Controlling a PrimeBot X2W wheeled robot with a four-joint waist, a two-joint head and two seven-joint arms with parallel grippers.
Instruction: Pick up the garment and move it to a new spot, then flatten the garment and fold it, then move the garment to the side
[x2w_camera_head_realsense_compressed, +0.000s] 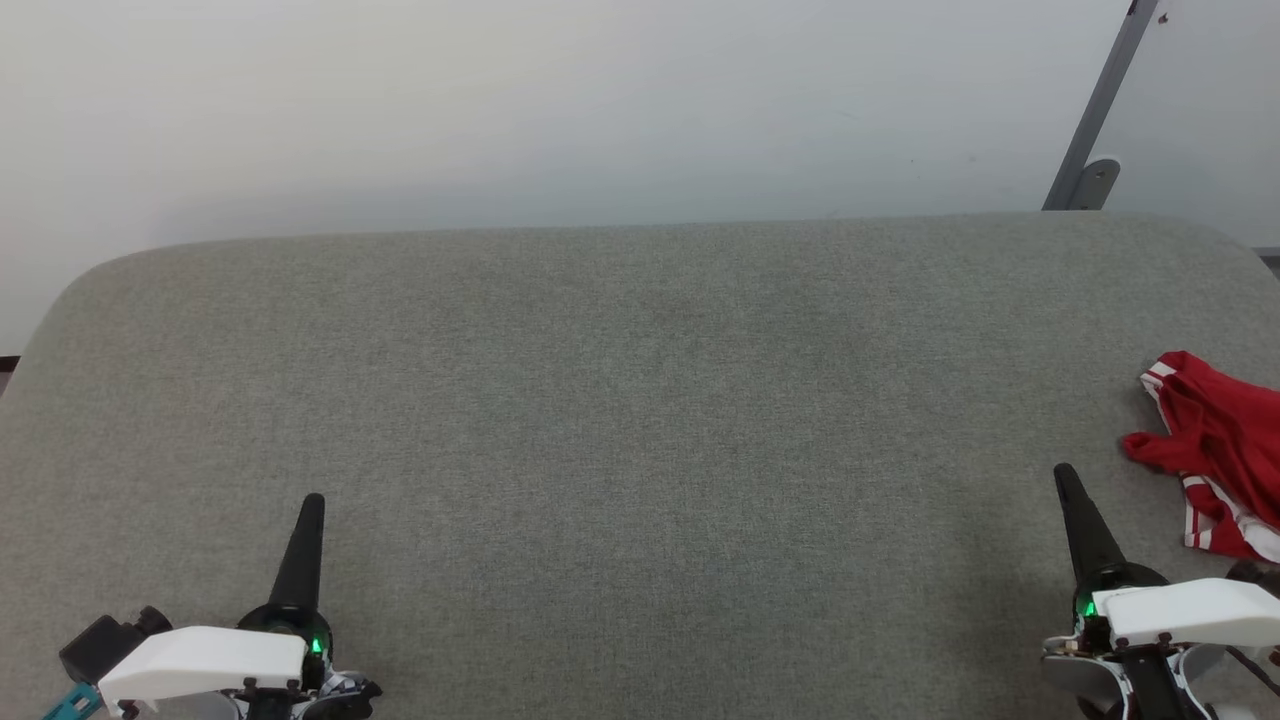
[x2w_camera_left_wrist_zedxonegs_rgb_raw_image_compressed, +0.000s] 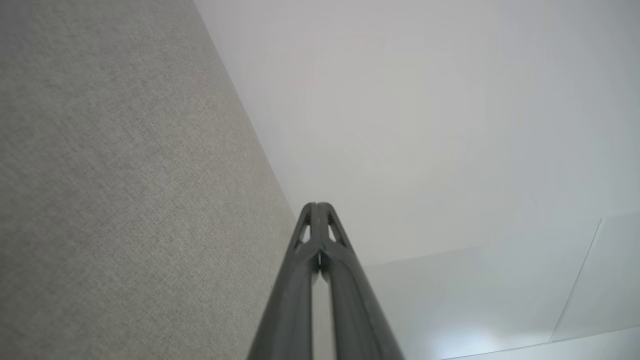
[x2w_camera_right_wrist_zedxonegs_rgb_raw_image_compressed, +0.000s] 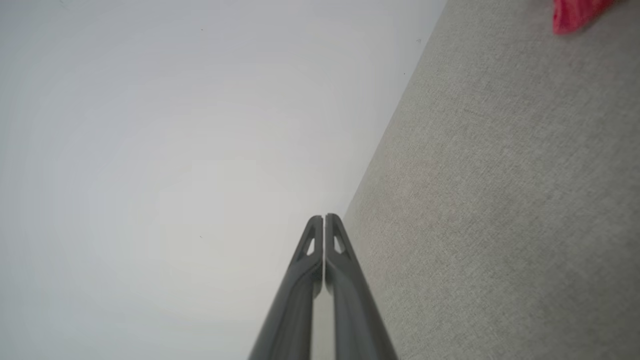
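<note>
The garment (x2w_camera_head_realsense_compressed: 1215, 450) is a bright red bunch with red-and-white striped edging, crumpled at the right edge of the grey fabric surface (x2w_camera_head_realsense_compressed: 640, 420) and partly cut off by the picture's edge. A red corner of the garment (x2w_camera_right_wrist_zedxonegs_rgb_raw_image_compressed: 575, 14) shows at the top right of the right wrist view. My right gripper (x2w_camera_head_realsense_compressed: 1065, 475) rests at the lower right, shut and empty, just left of the garment and apart from it. My left gripper (x2w_camera_head_realsense_compressed: 314, 502) sits at the lower left, also shut with nothing held. Both pairs of dark fingers are pressed together at my left gripper (x2w_camera_left_wrist_zedxonegs_rgb_raw_image_compressed: 317, 206) and my right gripper (x2w_camera_right_wrist_zedxonegs_rgb_raw_image_compressed: 324, 218).
The grey fabric surface has rounded far corners and ends at a pale wall (x2w_camera_head_realsense_compressed: 600, 100). A grey metal strut (x2w_camera_head_realsense_compressed: 1100, 110) leans against the wall at the far right.
</note>
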